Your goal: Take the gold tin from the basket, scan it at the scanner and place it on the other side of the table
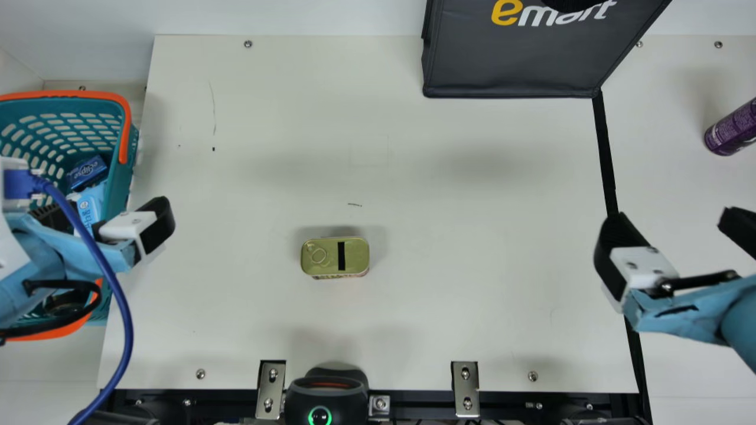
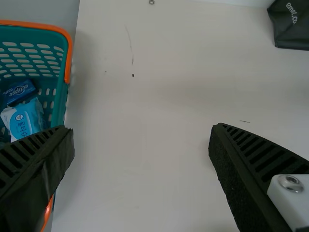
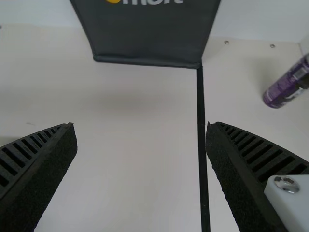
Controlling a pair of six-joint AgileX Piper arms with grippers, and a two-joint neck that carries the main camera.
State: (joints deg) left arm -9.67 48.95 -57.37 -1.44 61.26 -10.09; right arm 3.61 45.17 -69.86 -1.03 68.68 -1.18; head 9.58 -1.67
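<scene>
In the main view the gold tin (image 1: 354, 254) lies on the cream table (image 1: 472, 295), left of the middle, its pull ring up and a black strip across it. Below it at the front edge stands the black scanner (image 1: 326, 385) with a green-lit ring. My left gripper (image 1: 106, 219) is open over the right side of the teal basket (image 1: 120, 183), holding nothing. My right gripper (image 1: 677, 227) is open over the black line at the right. In the left wrist view, my left gripper (image 2: 141, 137) has the basket (image 2: 60, 92) beside it; bare table shows between its open fingers.
Blue packets (image 1: 88, 171) lie in the basket. A dark bag (image 1: 508, 65) stands at the back edge. Beyond the black line (image 1: 605, 153) a purple can (image 1: 732, 130) stands at the far right. A blue cable (image 1: 112, 271) hangs along my left arm.
</scene>
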